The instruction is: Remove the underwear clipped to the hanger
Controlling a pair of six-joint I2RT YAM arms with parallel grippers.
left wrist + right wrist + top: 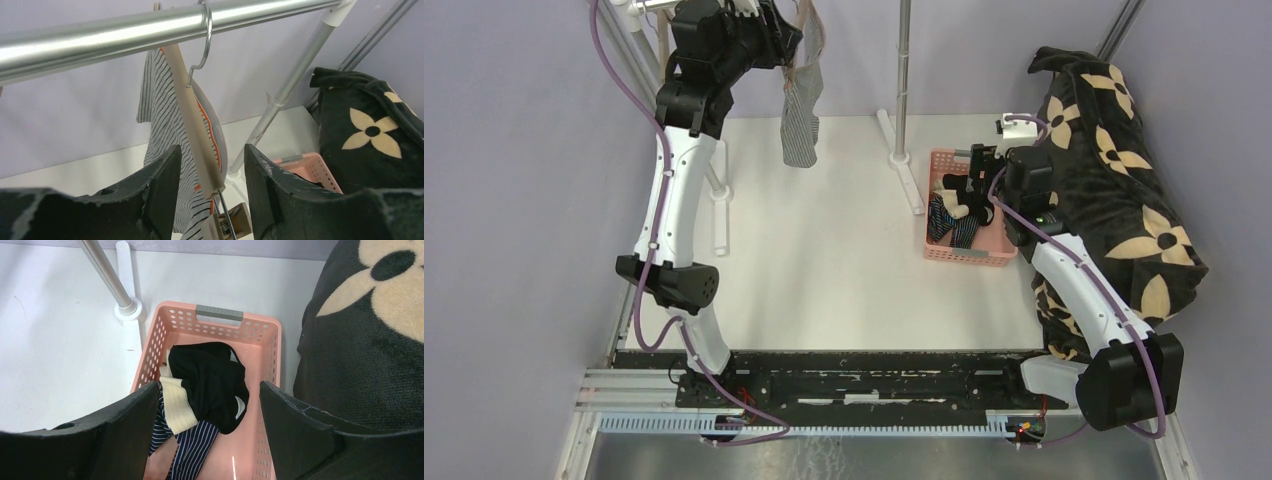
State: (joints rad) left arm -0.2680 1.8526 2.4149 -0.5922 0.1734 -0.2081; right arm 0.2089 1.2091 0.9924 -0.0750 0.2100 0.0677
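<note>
The grey-and-white striped underwear [801, 120] hangs clipped to a wooden hanger [192, 115] hooked on the metal rail [125, 30]; it also shows in the left wrist view [159, 120]. My left gripper [212, 150] is open, its jaws on either side of the hanger's lower end, above a wooden clip [237, 225]. It is up by the rail in the top view [784, 42]. My right gripper [209, 386] is open and empty above the pink basket [220, 315]. In the basket lie the black underwear [210, 375] and the navy striped underwear [200, 445].
The large black blanket with tan flowers [1114, 200] is heaped right of the basket [969, 256]. The rack's upright pole [904, 70] and white feet [904, 170] stand left of the basket. Another rack leg [720, 200] runs along the left.
</note>
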